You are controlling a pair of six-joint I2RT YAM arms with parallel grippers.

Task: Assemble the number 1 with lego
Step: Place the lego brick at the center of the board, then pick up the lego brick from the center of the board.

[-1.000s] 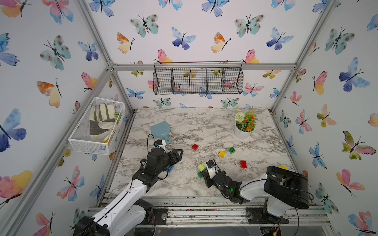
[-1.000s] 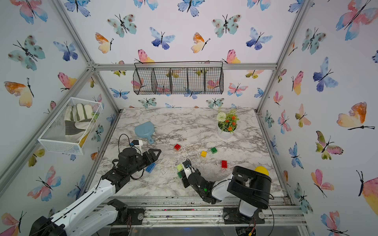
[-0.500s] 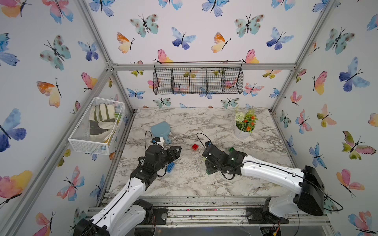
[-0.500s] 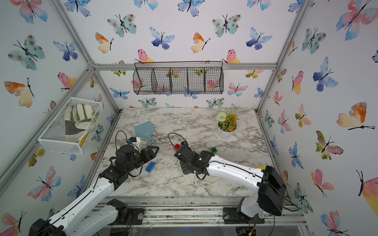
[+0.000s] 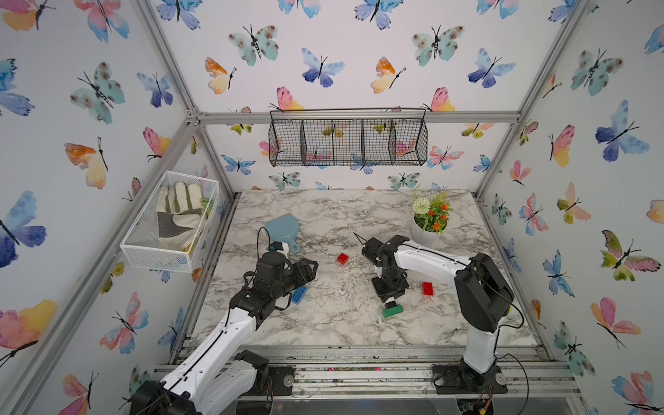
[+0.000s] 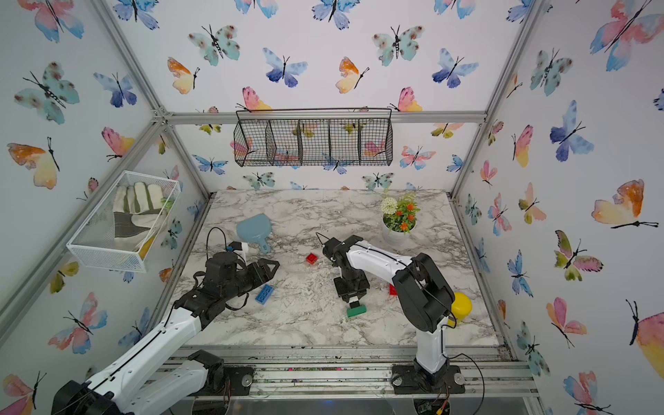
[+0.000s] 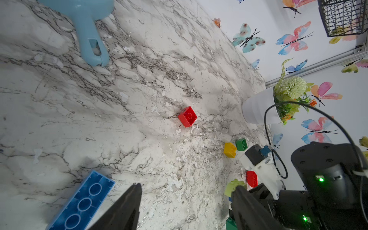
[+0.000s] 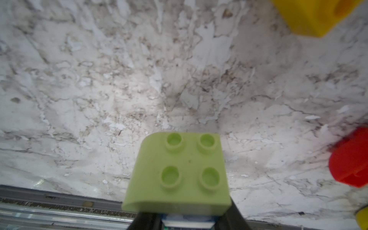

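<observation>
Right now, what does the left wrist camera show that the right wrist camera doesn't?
Only the left wrist: the blue brick, the pale blue scoop, a square red brick, a green brick and the flower pot. Only the right wrist: the lime brick's four studs, atop the gripped stack, and the front rail. Both: that lime brick, a second red brick beside it, the marble table.
</observation>
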